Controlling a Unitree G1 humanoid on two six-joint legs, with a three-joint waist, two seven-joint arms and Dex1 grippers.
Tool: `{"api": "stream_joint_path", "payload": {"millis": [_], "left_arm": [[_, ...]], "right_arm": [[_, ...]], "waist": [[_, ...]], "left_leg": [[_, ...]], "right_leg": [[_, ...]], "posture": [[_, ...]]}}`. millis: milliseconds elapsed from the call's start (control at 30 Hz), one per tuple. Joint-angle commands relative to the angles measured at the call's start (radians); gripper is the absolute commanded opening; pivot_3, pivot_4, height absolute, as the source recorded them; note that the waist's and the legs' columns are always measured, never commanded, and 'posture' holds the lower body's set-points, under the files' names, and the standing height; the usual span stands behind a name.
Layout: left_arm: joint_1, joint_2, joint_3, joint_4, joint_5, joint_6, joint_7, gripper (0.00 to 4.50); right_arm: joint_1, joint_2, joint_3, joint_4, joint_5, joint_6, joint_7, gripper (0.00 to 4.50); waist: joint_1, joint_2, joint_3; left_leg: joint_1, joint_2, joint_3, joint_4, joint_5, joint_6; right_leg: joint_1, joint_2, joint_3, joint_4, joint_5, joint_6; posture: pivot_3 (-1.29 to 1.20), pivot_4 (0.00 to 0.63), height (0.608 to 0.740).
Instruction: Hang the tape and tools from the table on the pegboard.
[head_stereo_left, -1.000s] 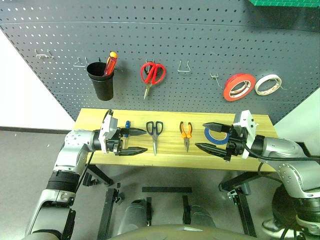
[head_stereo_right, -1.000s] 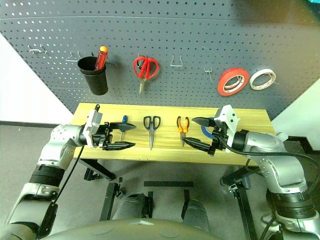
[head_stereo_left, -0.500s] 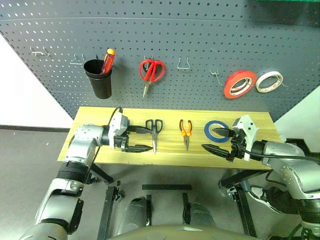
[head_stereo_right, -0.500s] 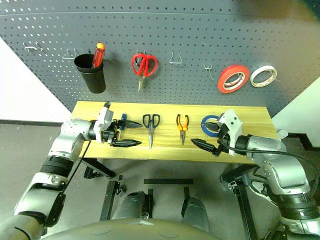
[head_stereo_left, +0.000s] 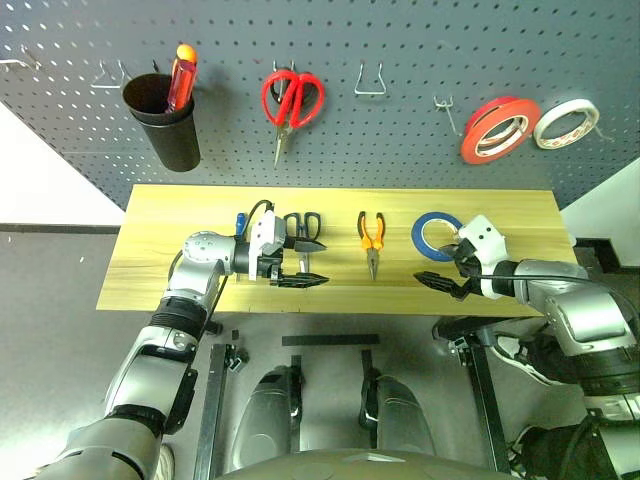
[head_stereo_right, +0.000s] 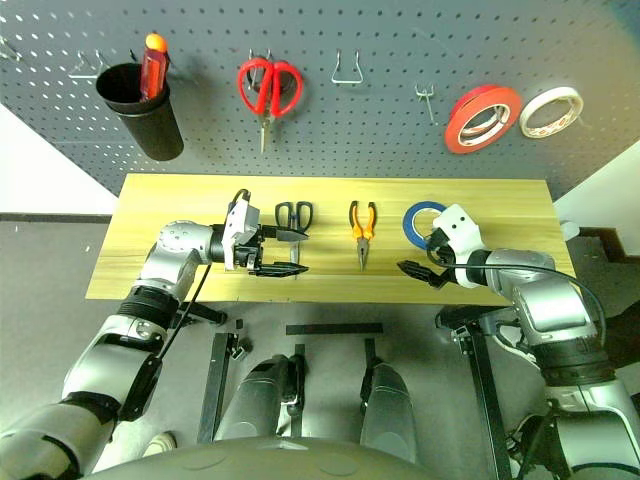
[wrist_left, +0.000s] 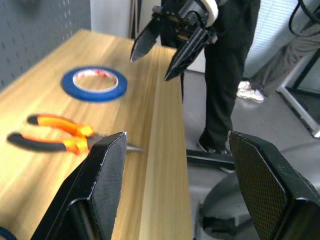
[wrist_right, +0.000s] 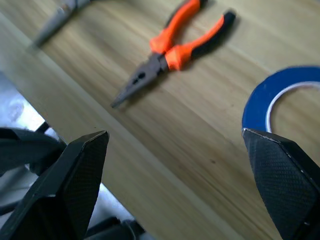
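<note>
On the table (head_stereo_left: 150, 250) the blue tape (head_stereo_left: 437, 235) lies flat at the right, with the orange-and-black pliers (head_stereo_left: 371, 238) to its left. The dark-handled scissors (head_stereo_left: 303, 222) lie further left, their blades partly hidden under my left gripper (head_stereo_left: 312, 264). That gripper is open, pointing right, both fingers reaching across well above the scissors. The blue screwdriver's handle (head_stereo_left: 240, 220) peeks out behind the left wrist. My right gripper (head_stereo_left: 440, 266) is open and empty just in front of the tape, pointing left. The pegboard (head_stereo_left: 400, 140) stands behind.
On the pegboard hang a black cup (head_stereo_left: 160, 125) with a red-and-yellow screwdriver (head_stereo_left: 180, 75), red scissors (head_stereo_left: 292, 100), a red roll (head_stereo_left: 495, 128) and a white roll (head_stereo_left: 565, 122). Bare hooks (head_stereo_left: 370, 82) sit between them. A person's dark legs (wrist_left: 230, 75) stand past the table's right end.
The camera has tilted down. My left gripper has moved right, from the blue screwdriver to over the dark scissors. My right gripper has sunk toward the table in front of the blue tape. Both stayed open.
</note>
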Motion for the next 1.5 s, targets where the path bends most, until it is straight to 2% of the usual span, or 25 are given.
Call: {"api": "stream_joint_path", "payload": {"millis": [33,267,433,667,933,1033,1300,1367,1500], "left_arm": [[-0.02,-0.024,-0.008,0.003,0.021,-0.011,0.037,3.4],[-0.04,-0.076,-0.021,-0.063,0.045,0.055,0.127,3.4],[-0.032,-0.069,-0.029,-0.132,0.063,0.106,0.193,3.4],[-0.029,-0.051,-0.032,-0.204,0.072,0.172,0.256,3.4],[0.007,-0.031,-0.04,-0.298,0.057,0.233,0.255,3.4],[0.019,-0.025,-0.039,-0.323,0.054,0.254,0.261,3.48],[0.015,-0.01,-0.036,-0.323,0.054,0.261,0.264,3.48],[0.028,-0.007,-0.033,-0.341,0.04,0.247,0.245,3.48],[0.085,0.013,0.006,-0.414,-0.058,0.217,0.156,3.48]], "right_arm": [[-0.053,-0.016,0.017,0.057,-0.035,-0.018,0.033,4.5],[-0.172,-0.009,0.052,0.23,-0.111,-0.084,0.07,4.5],[-0.236,-0.002,0.061,0.335,-0.151,-0.132,0.096,4.5],[-0.326,0.053,0.076,0.522,-0.209,-0.191,0.09,4.5],[-0.432,0.117,0.118,0.757,-0.3,-0.276,0.066,4.5],[-0.434,0.114,0.154,0.79,-0.349,-0.286,0.091,3.86],[-0.443,0.108,0.171,0.808,-0.408,-0.315,0.101,1.21],[-0.43,0.1,0.174,0.784,-0.415,-0.331,0.12,0.69],[-0.393,0.073,0.147,0.713,-0.406,-0.337,0.128,0.67]], "waist": [[0.001,0.0,0.02],[0.002,0.0,0.062],[0.002,0.001,0.079],[0.002,0.001,0.086],[0.002,0.002,0.092],[0.002,0.002,0.092],[0.003,0.002,0.092],[0.003,0.002,0.092],[0.003,0.002,0.092]], "left_leg": [[0.0,0.0,0.0,0.0,0.0,0.0],[-0.001,0.0,0.001,0.0,0.0,0.0],[-0.001,0.0,0.002,0.0,0.001,-0.001],[-0.001,0.0,0.006,0.0,0.001,-0.002],[-0.001,0.0,0.011,-0.001,0.001,-0.002],[-0.001,0.0,0.011,-0.001,0.002,-0.003],[0.0,0.001,0.011,-0.001,0.002,-0.004],[0.0,0.001,0.011,-0.001,0.002,-0.004],[0.0,0.001,0.011,-0.002,0.002,-0.004]], "right_leg": [[0.0,0.0,0.0,0.0,0.0,0.0],[-0.001,-0.001,0.0,0.001,0.0,0.0],[-0.004,-0.001,0.0,0.005,0.0,0.001],[-0.007,-0.002,0.0,0.009,-0.001,0.001],[-0.008,-0.003,0.0,0.009,-0.001,0.002],[-0.008,-0.003,0.0,0.01,-0.001,0.002],[-0.007,-0.002,0.0,0.01,-0.001,0.002],[-0.007,-0.002,0.0,0.01,-0.001,0.002],[-0.007,-0.003,0.0,0.01,-0.001,0.002]], "posture": [[0.13,0.425,0.711],[0.15,0.446,0.711],[0.17,0.452,0.711],[0.19,0.454,0.711],[0.2,0.457,0.711],[0.2,0.451,0.711],[0.2,0.429,0.711],[0.19,0.425,0.711],[0.17,0.412,0.711]]}}
